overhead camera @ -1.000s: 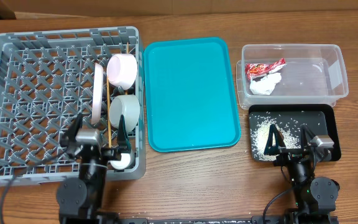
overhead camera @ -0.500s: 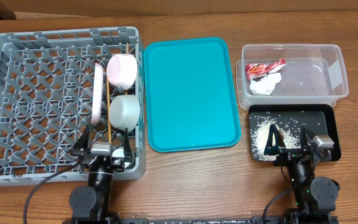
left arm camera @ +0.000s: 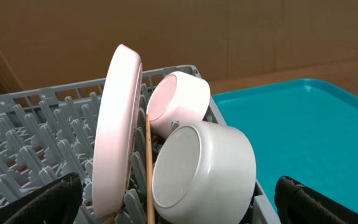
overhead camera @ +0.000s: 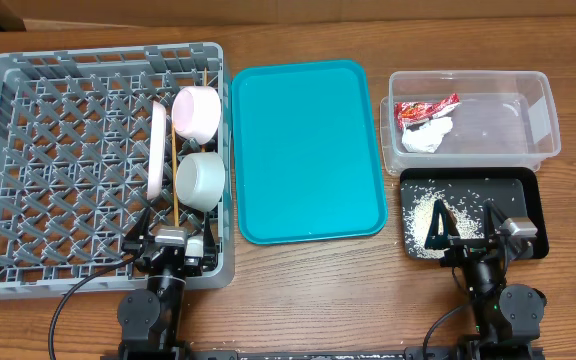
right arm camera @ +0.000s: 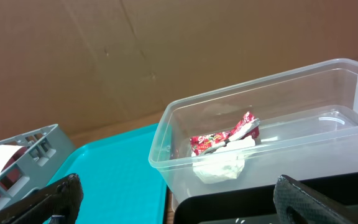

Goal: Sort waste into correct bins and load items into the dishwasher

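**Left gripper** [overhead camera: 171, 244], jaws apart, sits at the front right corner of the dish rack [overhead camera: 58, 130]. Plate [overhead camera: 157, 148], chopsticks [overhead camera: 174, 178] and nearer bowl [overhead camera: 201, 178] stand just beyond it. **Right gripper** [overhead camera: 465, 232], jaws apart, sits over the front edge of the black tray [overhead camera: 524, 192], beside the rice [overhead camera: 426, 212]. Wrapper [overhead camera: 426, 108] and tissue [overhead camera: 428, 136] lie in the clear tub [overhead camera: 542, 108].

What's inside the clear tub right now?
A wrapper and a tissue, touching each other at the left end of the tub. The rest of its floor looks bare. Anything beneath those two is covered.
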